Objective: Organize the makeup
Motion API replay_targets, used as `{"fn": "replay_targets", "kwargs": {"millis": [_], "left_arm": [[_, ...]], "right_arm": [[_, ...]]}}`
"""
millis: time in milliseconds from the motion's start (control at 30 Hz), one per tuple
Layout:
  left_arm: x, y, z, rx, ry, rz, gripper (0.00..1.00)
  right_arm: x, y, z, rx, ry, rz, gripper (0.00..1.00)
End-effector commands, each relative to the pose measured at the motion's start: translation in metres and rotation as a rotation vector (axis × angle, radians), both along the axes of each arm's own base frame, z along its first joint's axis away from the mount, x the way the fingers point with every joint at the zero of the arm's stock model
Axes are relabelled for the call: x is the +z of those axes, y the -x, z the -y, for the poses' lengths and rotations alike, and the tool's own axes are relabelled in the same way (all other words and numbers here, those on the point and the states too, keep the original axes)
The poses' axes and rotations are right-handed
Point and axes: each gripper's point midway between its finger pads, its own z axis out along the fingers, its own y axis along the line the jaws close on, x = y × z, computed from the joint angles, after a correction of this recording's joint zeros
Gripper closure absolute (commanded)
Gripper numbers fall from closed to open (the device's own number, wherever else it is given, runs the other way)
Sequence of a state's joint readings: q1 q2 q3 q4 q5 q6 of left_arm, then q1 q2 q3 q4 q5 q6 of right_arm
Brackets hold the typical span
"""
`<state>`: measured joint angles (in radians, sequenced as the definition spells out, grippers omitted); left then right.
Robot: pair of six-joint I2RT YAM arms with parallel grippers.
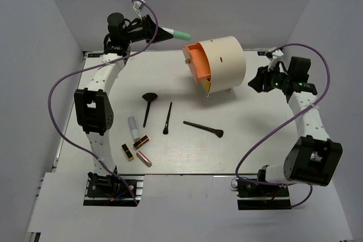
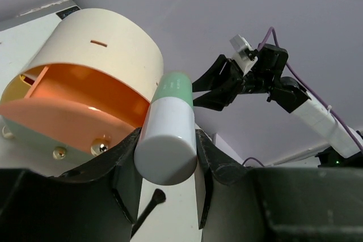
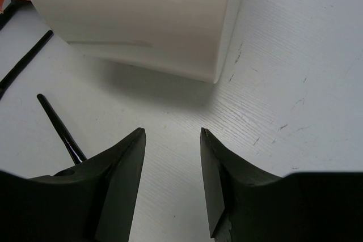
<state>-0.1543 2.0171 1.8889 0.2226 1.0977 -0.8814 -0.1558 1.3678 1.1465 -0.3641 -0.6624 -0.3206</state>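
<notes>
My left gripper [image 1: 165, 33] is raised at the back left, shut on a white tube with a mint-green cap [image 1: 180, 32]; in the left wrist view the tube [image 2: 170, 111] sits between the fingers [image 2: 126, 157]. Three black brushes lie mid-table: a wide-headed one [image 1: 148, 106], a thin one [image 1: 168, 118] and a third [image 1: 203, 128]. A white and lavender tube [image 1: 134, 127], two black and gold lipsticks [image 1: 140, 141] [image 1: 127, 152] and a pink one [image 1: 143, 158] lie front left. My right gripper [image 1: 253, 80] is open and empty, raised beside the cylinder's right end [image 3: 130, 15].
The cream cylinder [image 1: 224, 60] lies on its side at the back centre, its orange drawer [image 1: 199, 66] open toward the left; the left wrist view also shows it [image 2: 96, 49]. A brush handle [image 3: 59, 128] lies left of my right fingers.
</notes>
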Motion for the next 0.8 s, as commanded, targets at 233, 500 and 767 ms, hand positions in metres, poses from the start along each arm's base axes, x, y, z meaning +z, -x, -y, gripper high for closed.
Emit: {"fn": "replay_targets", "kwargs": {"millis": [233, 500, 767], "left_arm": [[0.031, 0.003, 0.024, -0.104, 0.047, 0.163, 0.96], [0.018, 0.001, 0.046, -0.102, 0.018, 0.233, 0.96], [0.001, 0.0, 0.064, -0.092, -0.042, 0.319, 0.97]], "right_arm": [[0.009, -0.003, -0.004, 0.012, -0.019, 0.034, 0.5], [0.007, -0.002, -0.004, 0.011, -0.027, 0.028, 0.5], [0.009, -0.004, -0.003, 0.006, -0.025, 0.037, 0.5]]}}
